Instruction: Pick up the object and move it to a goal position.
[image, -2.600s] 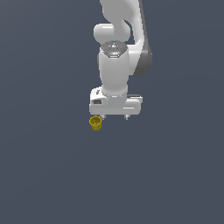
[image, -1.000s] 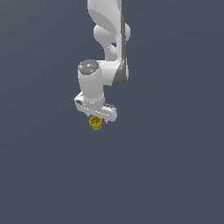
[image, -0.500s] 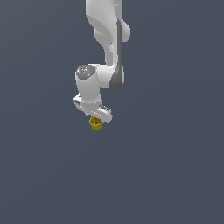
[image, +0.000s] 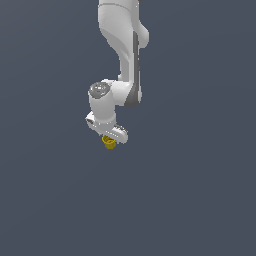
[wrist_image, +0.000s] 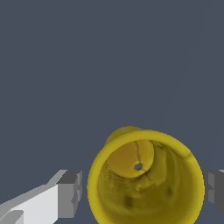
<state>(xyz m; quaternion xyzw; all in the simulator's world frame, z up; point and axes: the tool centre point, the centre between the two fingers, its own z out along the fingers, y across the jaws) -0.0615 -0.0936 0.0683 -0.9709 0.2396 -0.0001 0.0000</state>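
The arm (image: 122, 45) has swung toward the exterior view's left and lowered the gripper (wrist_image: 142, 189) over the cup (wrist_image: 146, 177). The jaws stand apart. The cup now sits between them, mouth up, ungrasped; closing appears to be the next step.

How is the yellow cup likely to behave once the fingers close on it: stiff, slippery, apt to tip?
The cup looks rigid and thin-walled, so probably light. Its round, tapered wall may slip or twist between the flat fingers. The narrow base suggests it tips easily if one finger touches first; the gripper straddles it with gaps on both sides.
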